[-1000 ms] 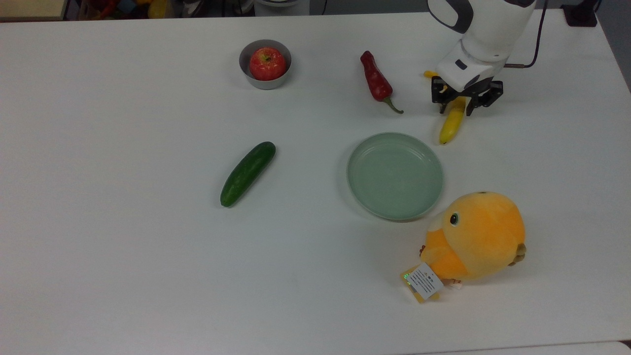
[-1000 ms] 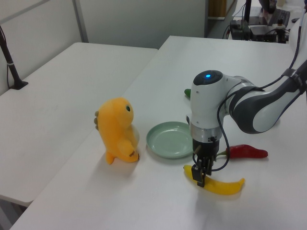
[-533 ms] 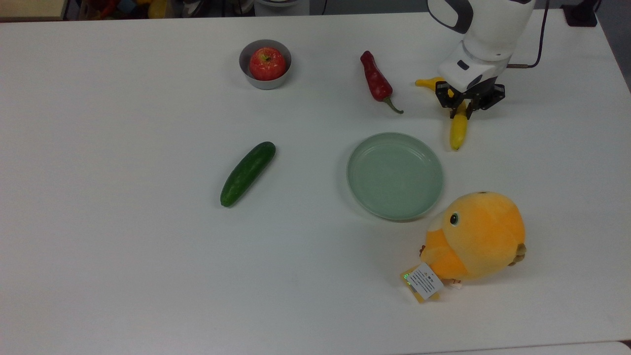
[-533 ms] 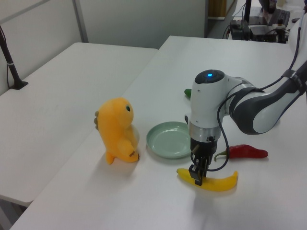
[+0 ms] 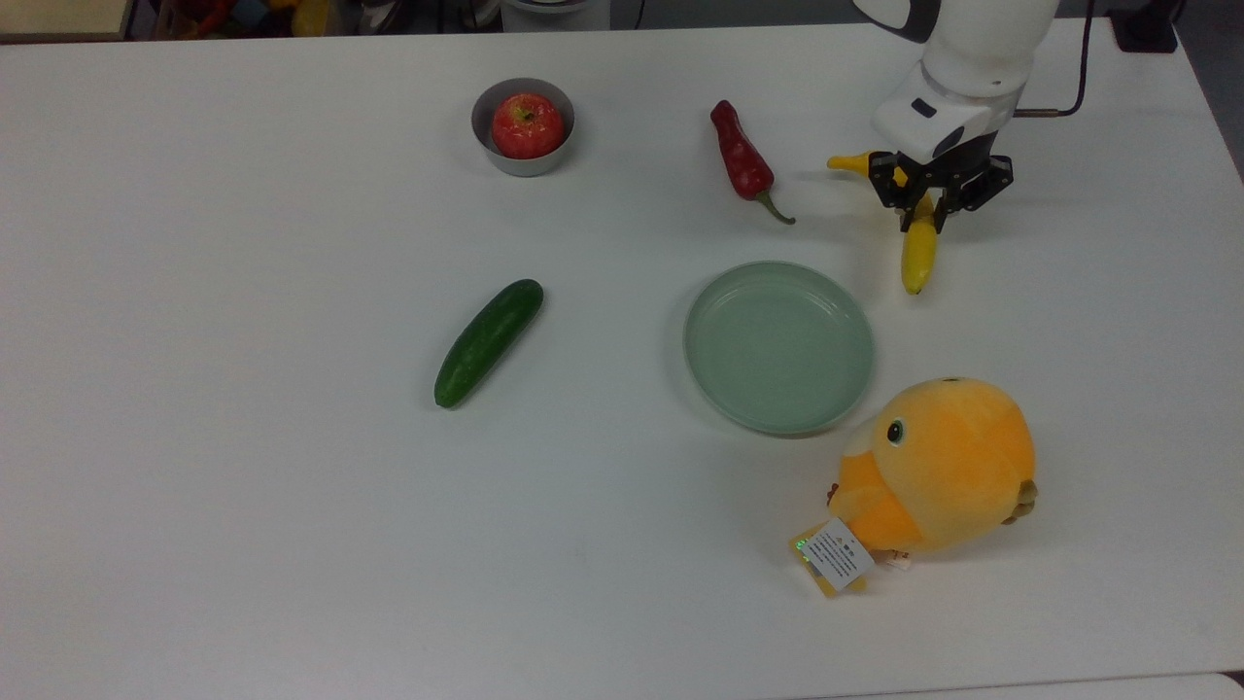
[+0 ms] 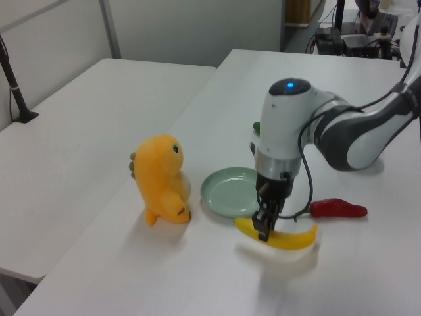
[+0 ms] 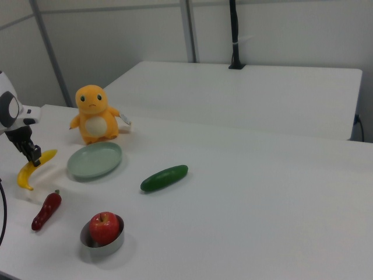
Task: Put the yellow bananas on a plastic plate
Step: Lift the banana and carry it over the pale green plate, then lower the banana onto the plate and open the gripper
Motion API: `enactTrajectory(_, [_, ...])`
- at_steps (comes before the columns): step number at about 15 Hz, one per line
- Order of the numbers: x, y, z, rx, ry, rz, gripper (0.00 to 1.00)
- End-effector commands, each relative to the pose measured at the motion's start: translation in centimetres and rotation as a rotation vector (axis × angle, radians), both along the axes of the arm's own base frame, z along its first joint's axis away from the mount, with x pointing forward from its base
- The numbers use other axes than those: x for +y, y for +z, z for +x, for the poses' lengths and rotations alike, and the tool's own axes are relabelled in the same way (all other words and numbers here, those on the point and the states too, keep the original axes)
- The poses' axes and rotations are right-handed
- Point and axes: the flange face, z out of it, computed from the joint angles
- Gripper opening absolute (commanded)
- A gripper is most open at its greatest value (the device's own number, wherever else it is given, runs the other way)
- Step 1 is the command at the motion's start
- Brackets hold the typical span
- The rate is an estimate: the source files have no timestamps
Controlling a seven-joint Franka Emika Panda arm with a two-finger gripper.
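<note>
Toward the top view's upper right: white Franka arm reaching down over the white table [image 5: 243,544], black two-finger gripper [image 5: 930,201] pinched on the middle of the slender, curved, bright yellow banana [image 5: 917,255]. Thin stem tip pointing to the top view's left, blunt end pointing down toward the rim of the round, shallow, pale mint-green plastic plate [image 5: 778,345], banana beside the plate and not on it.

From the left view: wrist near vertical, blue light on the arm's white top housing, gripper [image 6: 264,227] clamped on the banana [image 6: 289,238] just left of its middle. Banana lifted clear of the table, soft shadow beneath, ends curving upward. Plate [image 6: 227,193] just behind, bare, next to the round orange plush toy [image 6: 162,178].

At the right view's left edge: gripper [image 7: 31,153] holding the banana [image 7: 29,171] tilted, one end low, near the plate [image 7: 95,160].
</note>
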Motion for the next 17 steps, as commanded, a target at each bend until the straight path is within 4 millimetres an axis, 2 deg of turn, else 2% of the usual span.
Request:
enactTrajectory(1, [-2.9, 2.9, 1.8, -0.058, -0.055, 0.004, 0.13])
enactTrajectory(6, [-9.1, 4.2, 6.6, -0.114, -0.146, -0.017, 0.14])
enactTrajectory(10, [-12.3, 3.8, 9.3, -0.139, -0.184, -0.028, 0.14])
enactTrajectory(12, [-12.8, 3.9, 10.5, -0.189, -0.194, -0.005, 0.14])
enactTrajectory(13, [-13.1, 3.3, 10.9, -0.192, -0.199, -0.008, 0.15])
enactTrajectory(15, [-14.0, 2.1, 11.7, -0.201, -0.212, -0.002, 0.33])
enactTrajectory(16, [-14.1, 1.7, 11.9, -0.206, -0.214, 0.001, 0.61])
enactTrajectory(17, [-14.1, 1.5, 11.9, -0.205, -0.213, -0.001, 0.97])
